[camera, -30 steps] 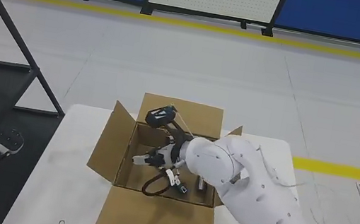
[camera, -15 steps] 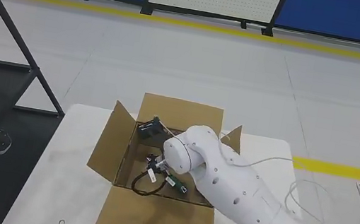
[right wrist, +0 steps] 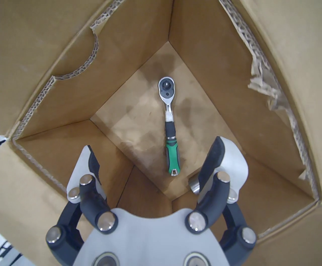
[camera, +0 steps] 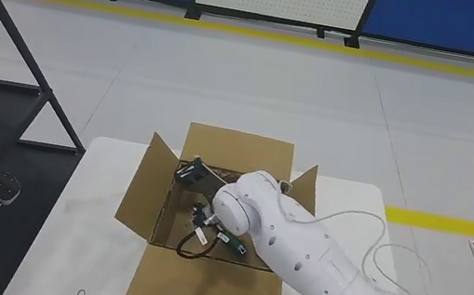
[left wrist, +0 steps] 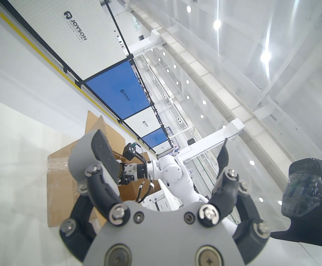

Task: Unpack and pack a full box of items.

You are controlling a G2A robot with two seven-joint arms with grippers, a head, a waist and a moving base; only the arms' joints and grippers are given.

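Deep on the box (right wrist: 120,50) floor lies a ratchet wrench (right wrist: 169,126) — unpacking looks unfinished. Right gripper (right wrist: 153,147) hovers above it, spread wide and empty.

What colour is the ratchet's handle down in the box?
The ratchet handle is green with black; the right wrist view shows it best.

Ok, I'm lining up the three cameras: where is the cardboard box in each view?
Top view: cardboard box mid-picture, flaps open.
Left wrist view: the box beyond the left gripper, partly behind one finger.
Right wrist view: its walls surround the right gripper; ratchet wrench on its floor.
Shared landmark: the right gripper, open, at the box's opening.
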